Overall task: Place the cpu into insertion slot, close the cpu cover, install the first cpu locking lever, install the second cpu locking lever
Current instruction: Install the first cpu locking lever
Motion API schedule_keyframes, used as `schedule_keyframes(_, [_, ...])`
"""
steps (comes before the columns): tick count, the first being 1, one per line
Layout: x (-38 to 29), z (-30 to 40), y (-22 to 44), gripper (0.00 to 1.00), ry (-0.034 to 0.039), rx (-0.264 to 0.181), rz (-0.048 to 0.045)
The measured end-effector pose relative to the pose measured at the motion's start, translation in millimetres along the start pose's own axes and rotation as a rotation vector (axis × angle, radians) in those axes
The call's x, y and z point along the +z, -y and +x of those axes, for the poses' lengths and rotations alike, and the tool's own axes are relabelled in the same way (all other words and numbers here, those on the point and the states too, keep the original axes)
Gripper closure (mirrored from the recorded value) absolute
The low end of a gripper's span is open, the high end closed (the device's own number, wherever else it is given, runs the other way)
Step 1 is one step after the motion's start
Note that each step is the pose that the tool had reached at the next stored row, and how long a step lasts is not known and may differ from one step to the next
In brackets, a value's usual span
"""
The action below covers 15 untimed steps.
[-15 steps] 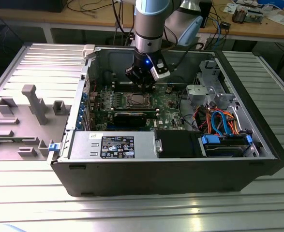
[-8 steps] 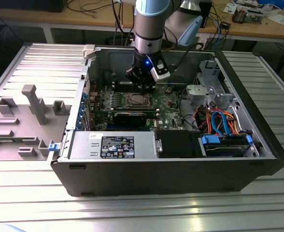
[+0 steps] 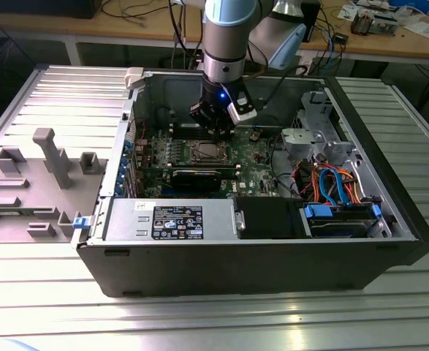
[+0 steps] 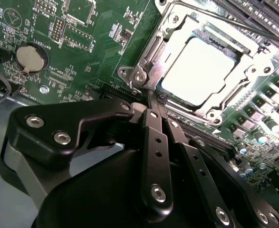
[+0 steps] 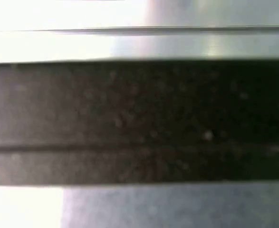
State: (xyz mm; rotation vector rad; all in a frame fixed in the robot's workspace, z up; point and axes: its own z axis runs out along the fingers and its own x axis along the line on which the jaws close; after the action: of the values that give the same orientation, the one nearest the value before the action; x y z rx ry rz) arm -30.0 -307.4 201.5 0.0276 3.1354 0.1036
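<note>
a: over the open computer case [image 3: 199, 256], in the exterior view, how does the arm [image 3: 229, 36] stand?

b: it comes straight down from above, wrist vertical, a blue light lit near its end. the gripper [image 3: 215, 124] hangs just above the green circuit board [image 3: 254, 157], at the far edge of the insertion slot [image 3: 208, 152].

a: what sits in the case?

b: the circuit board lies flat on the case floor. along the near wall there is a grey labelled power supply box [image 3: 170, 219], a black drive box [image 3: 269, 218] beside it, and toward the exterior view's right a bundle of orange and blue cables [image 3: 331, 183]. outside the case, at the exterior view's left, grey fixture blocks [image 3: 31, 183] stand on the ribbed table [image 3: 214, 322].

a: and the second wrist view?

b: the gripper [image 4: 151, 97] has its two black fingers [image 4: 153, 142] pressed together, closed, with nothing visible between them. the tips meet right at a corner of the cpu cover [image 4: 153, 59]. the cover lies flat over the slot, and the cpu [image 4: 198, 64] shows bright through its window, seated inside. a thin locking lever [image 4: 225, 21] runs along the far side of the socket. a round coin battery [image 4: 30, 57] sits on the board well apart from the socket.

a: the first wrist view?

b: a dark blurred band [image 5: 139, 118] between pale bright surfaces; i cannot tell what it is.
</note>
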Motion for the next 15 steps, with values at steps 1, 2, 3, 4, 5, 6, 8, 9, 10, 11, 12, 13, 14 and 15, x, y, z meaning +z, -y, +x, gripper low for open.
schedule_keyframes(1, [0.0, 0.0, 0.0, 0.89, 0.0002, 0.000, -0.0041])
schedule_keyframes(2, [0.0, 0.0, 0.0, 0.89, 0.0000, 0.000, -0.0079])
schedule_keyframes(3, [0.0, 0.0, -0.1, 0.89, 0.0000, 0.000, -0.0092])
schedule_keyframes(4, [-0.1, 0.1, -0.1, 0.89, 0.0000, 0.000, -0.0095])
schedule_keyframes(5, [-0.8, 0.1, -0.1, 0.89, -0.0001, 0.000, -0.0095])
schedule_keyframes(6, [-1.5, 0.0, -0.2, 0.89, 0.0001, 0.000, -0.0099])
schedule_keyframes(8, [-4.2, 0.0, -0.2, 0.89, -0.0003, 0.000, -0.0093])
schedule_keyframes(9, [-5.3, 0.0, -0.3, 0.89, -0.0002, 0.000, -0.0093])
schedule_keyframes(10, [-6.3, 0.0, -0.4, 0.89, -0.0002, 0.000, -0.0093])
schedule_keyframes(11, [-6.8, 0.0, -0.4, 0.89, -0.0002, 0.000, -0.0093])
schedule_keyframes(12, [-6.7, 0.0, -0.5, 0.89, -0.0001, 0.000, -0.0095])
schedule_keyframes(13, [-6.7, 0.0, -0.4, 0.89, -0.0001, 0.000, -0.0096])
schedule_keyframes(14, [-6.6, -0.1, 0.6, 0.89, -0.0002, 0.000, -0.0093])
schedule_keyframes(15, [-6.4, 0.0, 1.5, 0.89, -0.0003, 0.000, -0.0092])
